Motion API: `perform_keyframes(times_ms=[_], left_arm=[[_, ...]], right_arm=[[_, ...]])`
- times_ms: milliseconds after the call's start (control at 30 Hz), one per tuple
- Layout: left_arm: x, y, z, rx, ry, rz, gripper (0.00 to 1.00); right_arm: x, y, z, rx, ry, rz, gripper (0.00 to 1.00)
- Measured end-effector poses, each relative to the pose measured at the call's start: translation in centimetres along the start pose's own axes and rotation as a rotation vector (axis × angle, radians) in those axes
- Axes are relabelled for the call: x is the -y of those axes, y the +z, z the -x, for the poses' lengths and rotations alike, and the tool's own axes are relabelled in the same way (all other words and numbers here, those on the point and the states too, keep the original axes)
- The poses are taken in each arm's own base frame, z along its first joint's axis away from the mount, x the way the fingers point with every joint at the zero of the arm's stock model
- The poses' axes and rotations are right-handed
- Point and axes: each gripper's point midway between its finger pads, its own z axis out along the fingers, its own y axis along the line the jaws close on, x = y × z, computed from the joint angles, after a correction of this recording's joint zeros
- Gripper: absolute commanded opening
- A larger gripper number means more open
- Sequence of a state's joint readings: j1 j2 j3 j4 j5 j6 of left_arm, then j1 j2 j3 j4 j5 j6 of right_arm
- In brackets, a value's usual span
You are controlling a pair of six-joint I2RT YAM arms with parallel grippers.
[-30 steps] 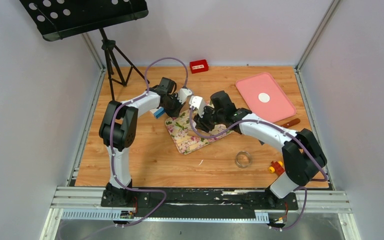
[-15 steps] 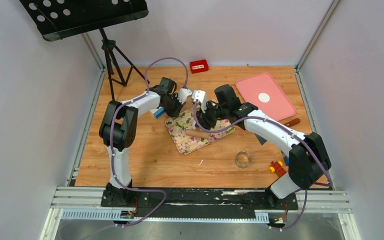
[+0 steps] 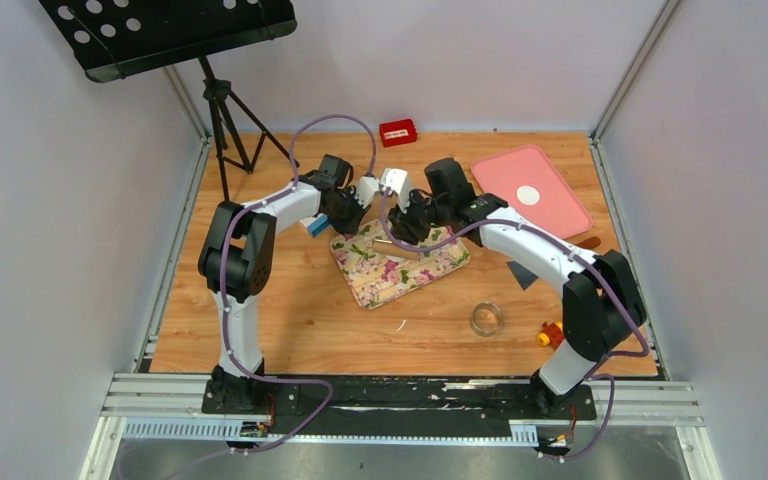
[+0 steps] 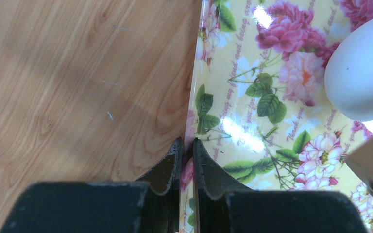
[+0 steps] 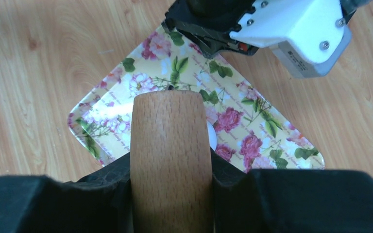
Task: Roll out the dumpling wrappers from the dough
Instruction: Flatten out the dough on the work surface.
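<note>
My left fingers (image 4: 177,160) are pinched shut on the mat (image 4: 252,131), right at its edge where it meets bare desk (image 4: 77,73). My right fingers (image 5: 226,177) clamp the pin (image 5: 170,160), which hangs over the mat. The dough (image 4: 362,73), a smooth ball, sits on the mat just inward of the pinched edge, mostly hidden behind the pin in the right wrist view. Near and left of the mat I see open desk. Right of the mat and farther back, the pink tray (image 3: 560,215) holds one wrapper (image 3: 528,195). The ring (image 3: 487,318) stands near-right of the mat.
</note>
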State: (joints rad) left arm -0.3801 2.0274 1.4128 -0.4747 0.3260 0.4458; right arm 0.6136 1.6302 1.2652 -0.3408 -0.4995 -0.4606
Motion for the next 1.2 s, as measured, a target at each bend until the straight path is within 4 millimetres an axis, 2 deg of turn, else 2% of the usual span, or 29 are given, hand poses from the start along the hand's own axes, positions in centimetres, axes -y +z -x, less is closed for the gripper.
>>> perform_keyframes(times_ms=[167, 867, 1033, 1100, 1200], left_arm=[[0.0, 0.0, 0.0, 0.0, 0.0, 0.0, 0.0], [0.0, 0.0, 0.0, -0.003, -0.001, -0.001, 0.0], [0.0, 0.0, 0.0, -0.003, -0.001, -0.002, 0.0], [0.0, 0.0, 0.0, -0.003, -0.001, -0.002, 0.0], [0.0, 0.0, 0.0, -0.005, -0.002, -0.003, 0.0]], right_arm=[[0.5, 1.1, -1.7, -0.046, -0.004, -0.008, 0.0], [0.3, 1.6, -2.2, -0.034, -0.026, 0.011, 0.0], [-0.2, 0.9, -1.8, -0.029, -0.017, 0.027, 0.0], [-0.1, 0.3, -0.9, -0.019, -0.02, 0.022, 0.0], [0.9, -0.5, 1.6, 0.026, -0.047, -0.006, 0.0]])
